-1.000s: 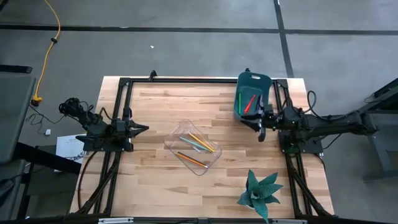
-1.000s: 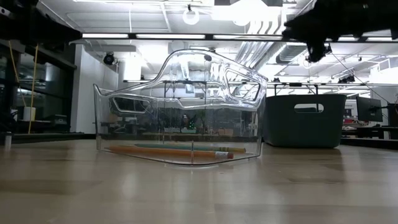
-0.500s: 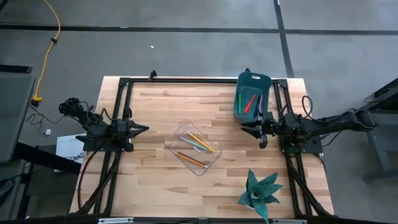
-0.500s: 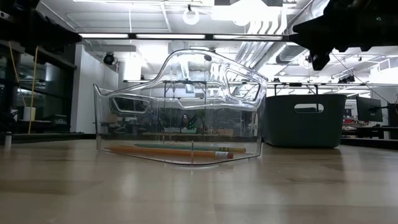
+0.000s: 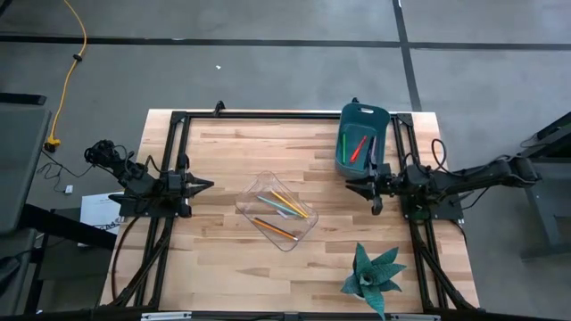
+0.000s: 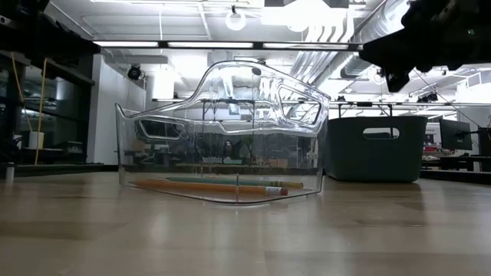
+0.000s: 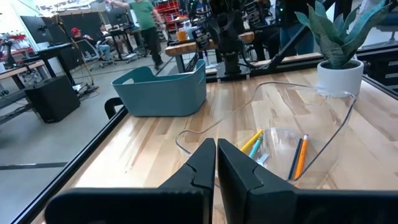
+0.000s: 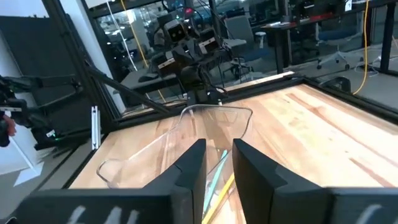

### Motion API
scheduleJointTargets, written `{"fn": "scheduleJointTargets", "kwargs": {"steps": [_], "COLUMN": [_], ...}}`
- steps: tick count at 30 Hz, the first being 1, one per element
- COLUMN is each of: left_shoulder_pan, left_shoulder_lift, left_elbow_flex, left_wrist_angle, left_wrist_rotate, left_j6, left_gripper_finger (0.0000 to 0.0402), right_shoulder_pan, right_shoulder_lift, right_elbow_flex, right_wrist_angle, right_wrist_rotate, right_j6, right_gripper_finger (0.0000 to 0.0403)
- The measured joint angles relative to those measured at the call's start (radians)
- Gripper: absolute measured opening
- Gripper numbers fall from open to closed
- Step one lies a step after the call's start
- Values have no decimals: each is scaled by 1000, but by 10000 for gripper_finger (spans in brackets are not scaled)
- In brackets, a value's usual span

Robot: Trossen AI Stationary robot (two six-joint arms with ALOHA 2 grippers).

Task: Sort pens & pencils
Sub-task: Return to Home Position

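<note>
pencils (image 5: 282, 207) flat, long axes diagonal, clear bin (image 5: 264, 184)

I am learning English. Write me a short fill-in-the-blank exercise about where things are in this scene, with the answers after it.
1. The pencils lie in the middle bin, which is ____.
2. The pens lie in the teal bin, on the ____ arm's side.
3. The left gripper, on its own side, has its fingers ____.
4. The right gripper, beside the teal bin, has its fingers ____.
Answers: transparent; right; shut; open.
</note>
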Motion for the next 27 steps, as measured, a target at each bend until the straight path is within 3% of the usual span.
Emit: {"fn": "scheduleJointTargets", "kwargs": {"steps": [11,20,27], "left_shoulder_pan": [0,0,0], "left_shoulder_lift": [0,0,0], "left_elbow_flex": [0,0,0], "left_wrist_angle": [1,1,0], "left_wrist_rotate": [0,0,0], "left_j6": [0,0,1], "left_gripper_finger": [8,8,8], "right_shoulder_pan": [0,13,13], "right_shoulder_lift": [-1,-1,-1], "right_elbow_flex": [-116,-118,-118], "right_wrist_angle": [166,121,61], "right_wrist_rotate": [-6,-17,-17], "right_j6": [35,16,59], "right_gripper_finger": [54,45,6]}}
